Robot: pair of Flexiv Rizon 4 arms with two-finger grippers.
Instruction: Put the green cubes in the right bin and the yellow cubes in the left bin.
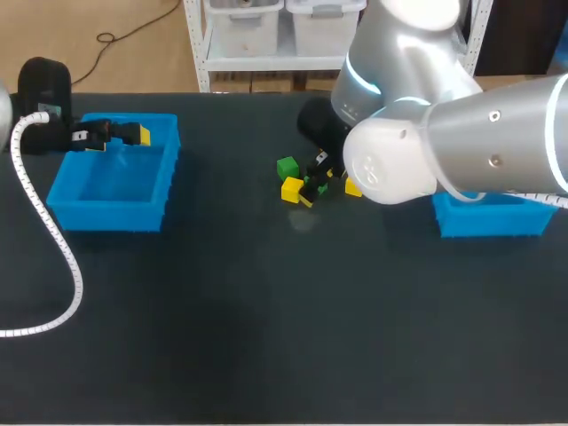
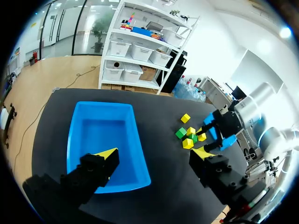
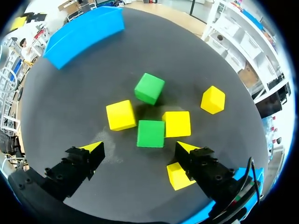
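Observation:
Two green cubes (image 3: pixel 149 88) (image 3: pixel 151 133) and several yellow cubes (image 3: pixel 121 115) lie in a loose cluster mid-table, seen also in the head view (image 1: pixel 287 167). My right gripper (image 3: pixel 140 149) hangs open just above them; the nearer green cube lies just ahead of the gap between its fingers, untouched. One yellow cube (image 3: pixel 179 176) lies beside its finger. My left gripper (image 2: pixel 154 154) is open and holds nothing over the left blue bin (image 2: pixel 100 130), at the bin's far side in the head view (image 1: pixel 124 135). The right blue bin (image 1: pixel 493 217) is mostly hidden by my right arm (image 1: pixel 461 133).
The left bin (image 1: pixel 106 216) shows nothing inside it. A white coiled cable (image 1: pixel 53 240) runs from my left arm across the table's left side. Dark tabletop stretches wide in front of the cubes and between the bins.

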